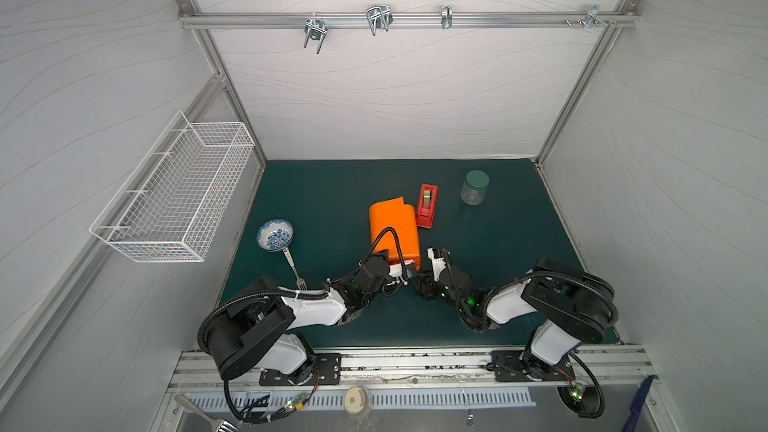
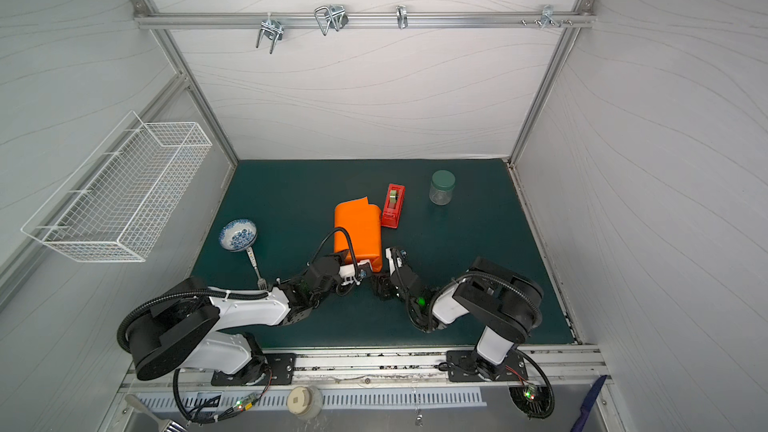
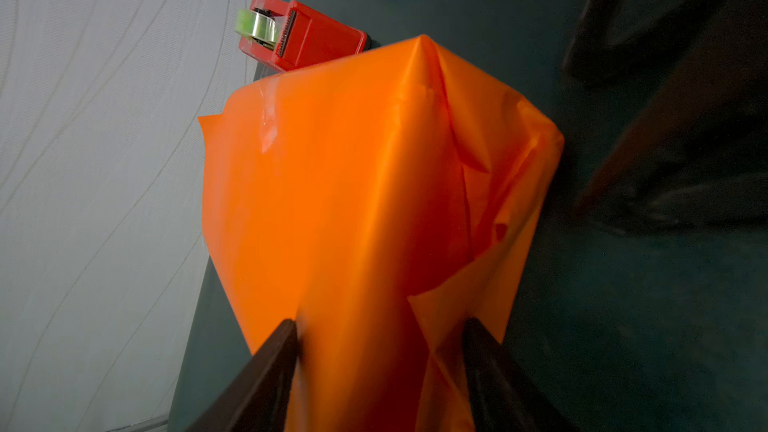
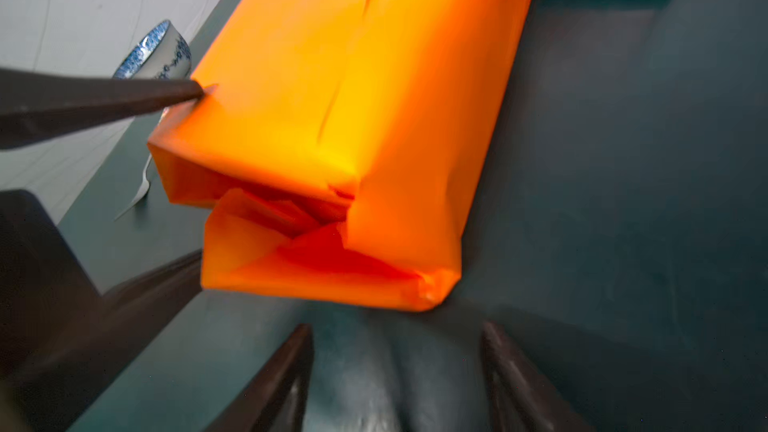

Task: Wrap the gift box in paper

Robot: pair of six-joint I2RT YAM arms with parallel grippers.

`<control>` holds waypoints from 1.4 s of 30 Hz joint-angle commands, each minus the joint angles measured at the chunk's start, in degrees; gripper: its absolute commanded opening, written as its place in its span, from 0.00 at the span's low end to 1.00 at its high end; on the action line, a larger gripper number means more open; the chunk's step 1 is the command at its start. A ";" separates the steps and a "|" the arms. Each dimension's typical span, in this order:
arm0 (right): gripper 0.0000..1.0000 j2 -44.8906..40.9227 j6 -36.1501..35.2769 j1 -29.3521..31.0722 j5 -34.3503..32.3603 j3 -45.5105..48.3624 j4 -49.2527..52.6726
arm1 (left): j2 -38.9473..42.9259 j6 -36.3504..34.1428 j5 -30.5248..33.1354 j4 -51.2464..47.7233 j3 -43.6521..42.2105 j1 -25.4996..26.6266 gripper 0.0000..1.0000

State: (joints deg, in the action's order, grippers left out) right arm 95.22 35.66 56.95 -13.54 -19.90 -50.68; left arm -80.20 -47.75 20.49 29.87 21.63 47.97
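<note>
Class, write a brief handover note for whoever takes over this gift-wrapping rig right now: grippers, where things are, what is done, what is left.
Left gripper: jaws straddle the near end of the paper; whether they pinch it cannot be told.
Right gripper: open, empty, above the mat just short of that end.
Gift box: not visible, presumably inside the paper, mid-mat beside the tape dispenser.
Done: paper wrapped round; one tape strip on it.
Left: near end gapes, flaps half tucked; fold and tape it. A flap also juts from the far end.
</note>
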 commanded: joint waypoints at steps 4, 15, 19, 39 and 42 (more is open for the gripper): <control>0.73 3.51 -2.49 -2.57 -0.21 -2.69 4.18 | 0.13 0.78 -2.01 -1.32 1.40 -0.68 0.63; 0.70 4.09 -3.49 -4.12 1.95 -5.93 4.76 | 1.79 1.89 -3.50 -2.71 1.47 -0.71 0.70; 0.68 4.27 -3.09 -4.30 2.07 -5.77 4.04 | 3.24 1.75 -3.20 -2.61 1.14 -0.75 0.82; 0.63 2.96 -2.69 -4.36 3.44 -5.25 2.19 | -7.42 -7.45 -1.14 2.14 4.78 -1.32 0.99; 0.63 2.13 -2.91 -4.39 3.18 -4.90 2.42 | -8.63 -7.41 -1.07 2.61 4.63 -1.90 0.97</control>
State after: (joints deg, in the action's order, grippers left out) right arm 98.41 32.75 52.77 -10.41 -25.28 -47.97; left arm -87.02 -53.87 19.75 31.33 24.84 46.74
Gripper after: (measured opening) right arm 0.629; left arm 0.976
